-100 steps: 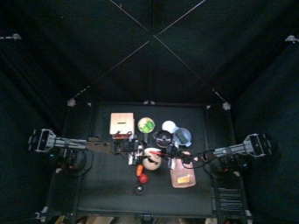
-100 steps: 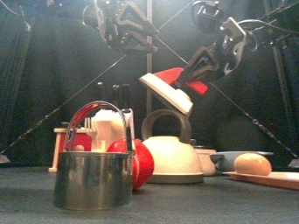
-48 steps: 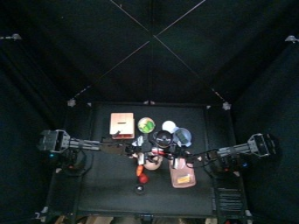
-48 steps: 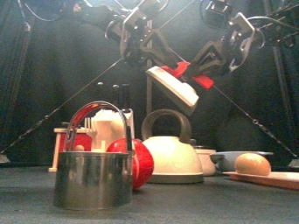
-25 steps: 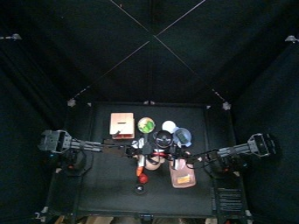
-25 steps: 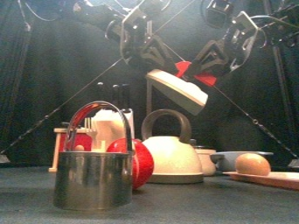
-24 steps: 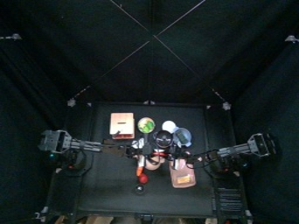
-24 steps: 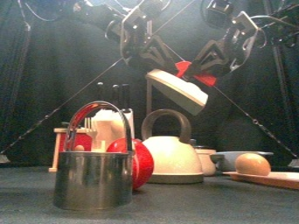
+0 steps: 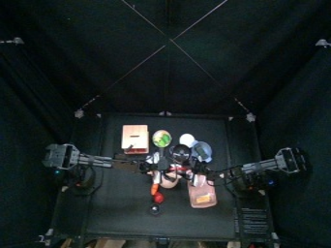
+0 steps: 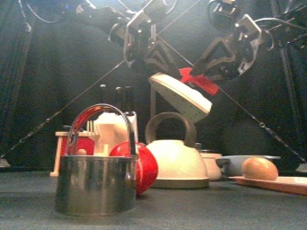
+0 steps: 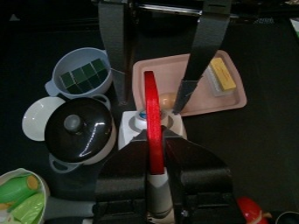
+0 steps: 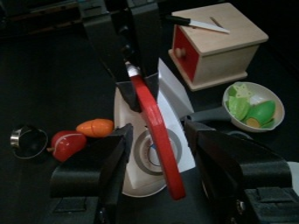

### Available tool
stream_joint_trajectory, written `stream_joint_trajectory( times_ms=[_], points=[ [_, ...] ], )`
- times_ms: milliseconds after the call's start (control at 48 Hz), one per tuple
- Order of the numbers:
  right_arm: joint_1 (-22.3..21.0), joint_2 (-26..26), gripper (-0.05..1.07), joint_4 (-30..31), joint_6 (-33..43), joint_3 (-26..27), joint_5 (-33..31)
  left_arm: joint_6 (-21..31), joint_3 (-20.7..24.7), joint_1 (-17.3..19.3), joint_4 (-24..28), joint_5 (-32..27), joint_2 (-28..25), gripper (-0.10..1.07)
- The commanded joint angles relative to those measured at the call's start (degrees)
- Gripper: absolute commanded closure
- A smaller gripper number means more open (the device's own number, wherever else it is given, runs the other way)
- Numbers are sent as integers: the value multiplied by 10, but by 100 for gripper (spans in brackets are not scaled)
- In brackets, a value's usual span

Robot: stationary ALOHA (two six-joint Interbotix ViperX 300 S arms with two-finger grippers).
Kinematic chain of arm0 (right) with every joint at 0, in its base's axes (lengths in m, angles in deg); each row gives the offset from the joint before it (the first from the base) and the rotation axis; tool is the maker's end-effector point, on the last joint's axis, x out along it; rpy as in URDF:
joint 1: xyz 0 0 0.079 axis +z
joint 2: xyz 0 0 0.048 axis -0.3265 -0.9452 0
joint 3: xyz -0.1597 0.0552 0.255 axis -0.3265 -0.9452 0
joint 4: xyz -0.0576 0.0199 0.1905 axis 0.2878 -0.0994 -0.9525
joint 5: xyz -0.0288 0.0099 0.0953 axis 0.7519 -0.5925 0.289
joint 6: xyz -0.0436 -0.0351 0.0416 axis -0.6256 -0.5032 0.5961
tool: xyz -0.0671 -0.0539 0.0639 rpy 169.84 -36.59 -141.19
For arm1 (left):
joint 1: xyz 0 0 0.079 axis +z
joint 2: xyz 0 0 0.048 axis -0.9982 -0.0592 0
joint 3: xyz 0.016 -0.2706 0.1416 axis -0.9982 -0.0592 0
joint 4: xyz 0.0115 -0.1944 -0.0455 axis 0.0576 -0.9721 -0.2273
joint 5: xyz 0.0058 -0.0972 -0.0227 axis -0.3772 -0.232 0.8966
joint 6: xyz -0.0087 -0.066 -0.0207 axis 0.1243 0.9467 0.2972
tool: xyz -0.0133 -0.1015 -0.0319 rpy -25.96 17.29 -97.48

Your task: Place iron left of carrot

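Two grippers meet high above the white kettle [image 10: 180, 160], and the iron [image 10: 180, 92] hangs in the air between them. The iron is white with a red handle. It is tilted, with its flat white side facing down toward the kettle.

The left gripper [image 10: 153, 58] is above the kettle and a bit to its left. Its jaws are pinched together on the iron's red handle, so it is the one holding the iron up.

The right gripper [image 10: 222, 58] is above the kettle and a bit to its right. Its jaws stand wide apart, one on each side of the iron, and they do not squeeze it.

The carrot [image 12: 96, 128] lies down on the table, small and orange. The right wrist view shows it, but I cannot tell how near it is to the kettle.

A shiny metal pail [image 10: 96, 184] stands in front of the kettle and to its left. A red round thing [image 10: 143, 167] sits just left of the kettle. A pink tray [image 10: 282, 183] with a tan egg [image 10: 258, 168] on it lies to the kettle's right.
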Motion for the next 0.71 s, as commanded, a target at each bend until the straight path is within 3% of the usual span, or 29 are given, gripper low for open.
stream_joint_trajectory(
  times_ms=[0,500,688],
  points=[
    [0,17,17,-2,-1,2,-10,1,12,1,1,4,7,55],
    [6,31,17,-6,0,-6,-12,2,9,-8,1,3,14,55],
    [11,43,17,-6,-1,-12,-13,3,-1,-25,1,0,44,55]
  ],
)
